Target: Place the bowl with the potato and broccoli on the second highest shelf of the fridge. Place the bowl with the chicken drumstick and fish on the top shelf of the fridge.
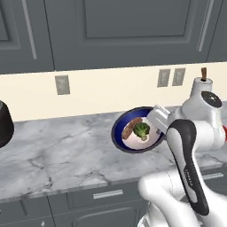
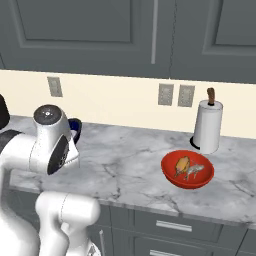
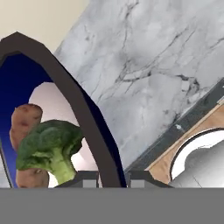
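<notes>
Dark grey cabinets [image 1: 119,31] hang above a cream backsplash with wall outlets [image 1: 170,77], and below them runs a grey-veined marble counter [image 1: 57,150] over grey drawers with metal handles. On the right stretch of that counter, in the right base view, a white paper towel roll [image 2: 207,126] stands upright on its holder against the wall, and just in front of it sits a red bowl [image 2: 187,170] holding the chicken drumstick [image 2: 182,165] and the fish [image 2: 195,171] side by side. The bowl with the potato and broccoli [image 1: 137,130] is tilted steeply, its white inside facing the left base camera, and appears lifted off the marble, though the underside is hard to make out. The gripper [image 3: 112,177] is clamped on this bowl's dark rim at its right edge, one finger tip on each side of the wall, as the hand view shows. Inside, the potato [image 1: 131,127] lies against the blue wall and the broccoli [image 1: 142,131] rests just beside it, touching it, stem pointing downward. At the far left edge of the left base view a dark rounded object [image 1: 4,123] sits on the counter, cut off by the frame.
</notes>
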